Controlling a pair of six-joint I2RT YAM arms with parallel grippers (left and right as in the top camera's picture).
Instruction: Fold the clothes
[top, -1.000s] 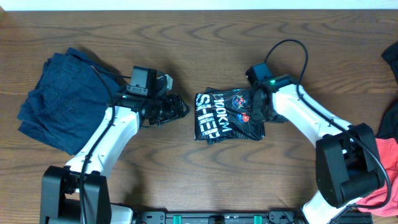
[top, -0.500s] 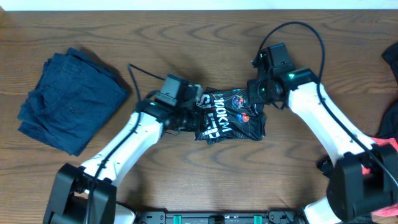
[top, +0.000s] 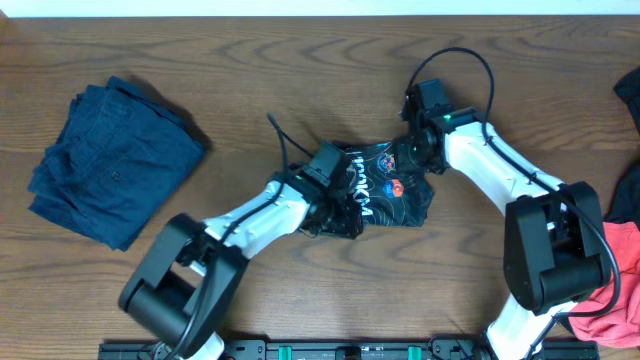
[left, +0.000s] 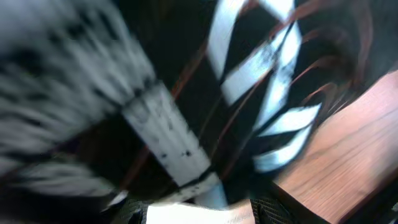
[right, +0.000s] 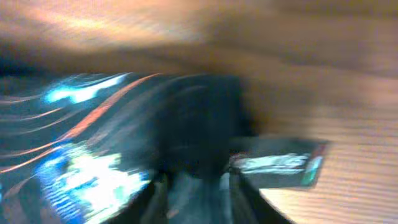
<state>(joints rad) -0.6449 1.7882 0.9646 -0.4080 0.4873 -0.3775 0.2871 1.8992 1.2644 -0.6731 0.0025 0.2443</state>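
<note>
The black jersey (top: 392, 190) with white print lies folded and bunched at the table's middle. My left gripper (top: 338, 202) is pushed onto its left edge. The left wrist view is blurred and filled with the jersey (left: 261, 74), black cloth with white letters and thin orange lines. There the jaws stand apart at the bottom corners with cloth between them. My right gripper (top: 420, 158) is at the jersey's upper right corner. In the blurred right wrist view, dark jersey cloth (right: 81, 162) lies between and ahead of the fingers (right: 239, 193).
A navy garment (top: 110, 165) lies in a folded heap at the far left. A coral-red garment (top: 612, 290) is at the right edge by the right arm's base. Something dark (top: 630, 92) shows at the upper right edge. Bare wood (top: 300, 60) surrounds the jersey.
My left arm swung right from beside the navy heap onto the jersey's left edge, bunching it rightward. My right gripper shifted a little along the upper right corner.
</note>
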